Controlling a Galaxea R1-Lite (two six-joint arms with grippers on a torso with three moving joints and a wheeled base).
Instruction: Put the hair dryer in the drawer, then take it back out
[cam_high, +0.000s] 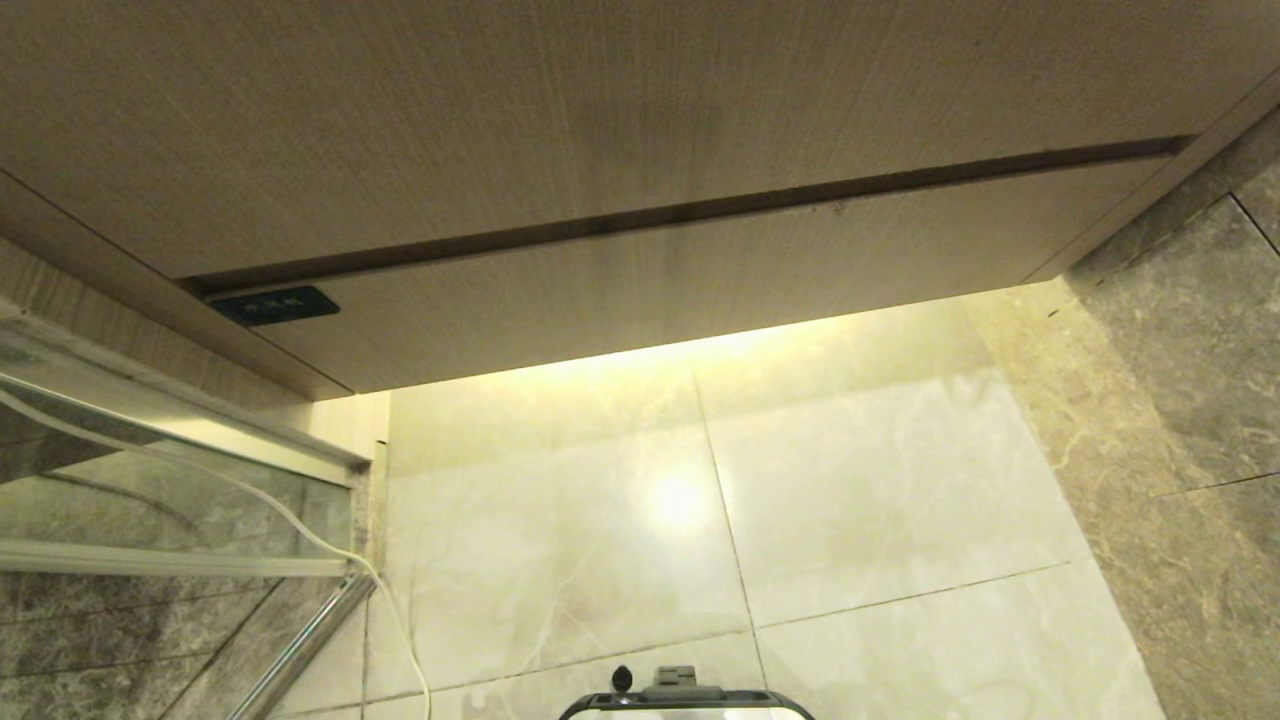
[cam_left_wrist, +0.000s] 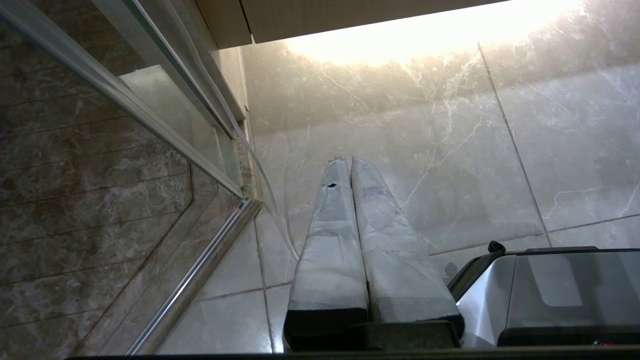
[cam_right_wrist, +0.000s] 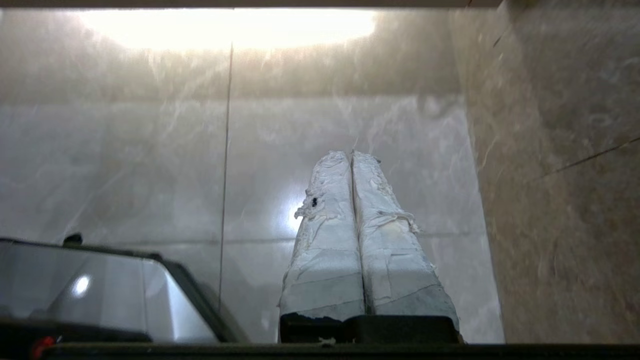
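Since both arms hang down by the robot's base, nothing is being worked on right now, and the layout kinda explains why. Biggest thing in view is the wood cabinet front, and the drawer (cam_high: 700, 280) is the lower panel of it, the one with the small black label (cam_high: 275, 305) at its corner. It sits flush and shut, so whatever's inside is hidden. Below the drawer there's just the pale marble floor (cam_high: 850, 500), lit by a glow from under the cabinet, with a glass shower door (cam_high: 150, 480) off to the drawer's left and a darker stone wall (cam_high: 1180, 400) to its right.

Left gripper (cam_left_wrist: 345, 162) points at the floor below the drawer, fingers pressed together, holding nothing. Right gripper (cam_right_wrist: 350, 155) is the same deal: fingers closed flat on each other, empty.

No hair dryer anywhere in these views. Can't tell if it's in the drawer or just out of sight, so I can't say how far along the task is.
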